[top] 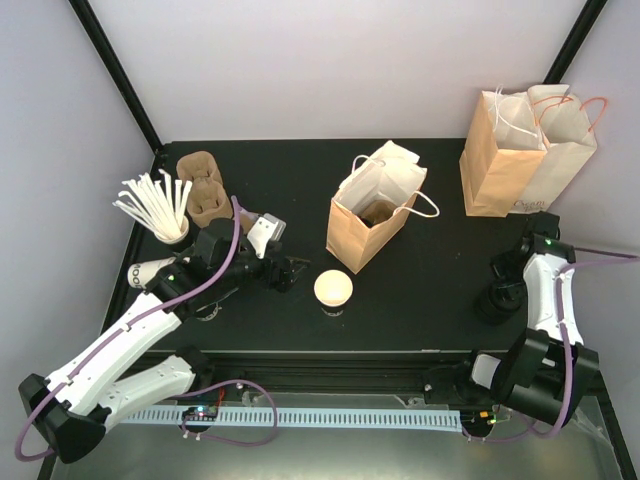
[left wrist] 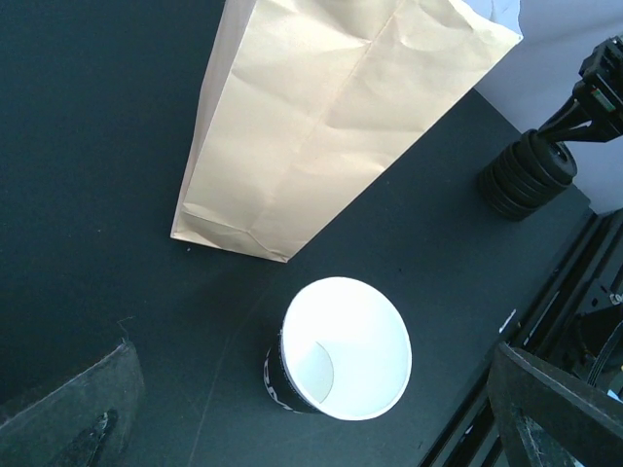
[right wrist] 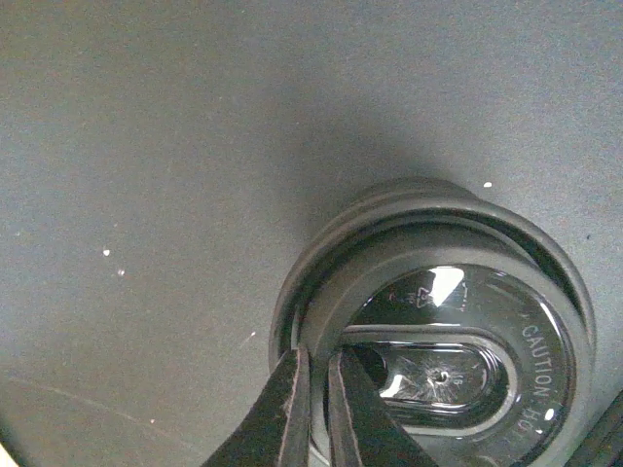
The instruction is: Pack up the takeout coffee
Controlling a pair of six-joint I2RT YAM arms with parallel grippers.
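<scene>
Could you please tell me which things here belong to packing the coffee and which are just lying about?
Job: black-banded cup, black lid pinched by the right claw, open bag.
Lying about: white stirrers, pulp carriers, two back bags, tipped cup.

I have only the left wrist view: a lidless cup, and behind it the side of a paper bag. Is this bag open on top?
Observer: Yes. In the top view the brown paper bag stands open, with something dark inside; I cannot tell what it is.
Operator: And what happens at the black stack on the right?
Observer: The right wrist view shows the right fingers pinched on the rim of the top black lid.
Operator: Are there more bags?
Observer: Yes, two more paper bags stand at the far right of the table.
</scene>
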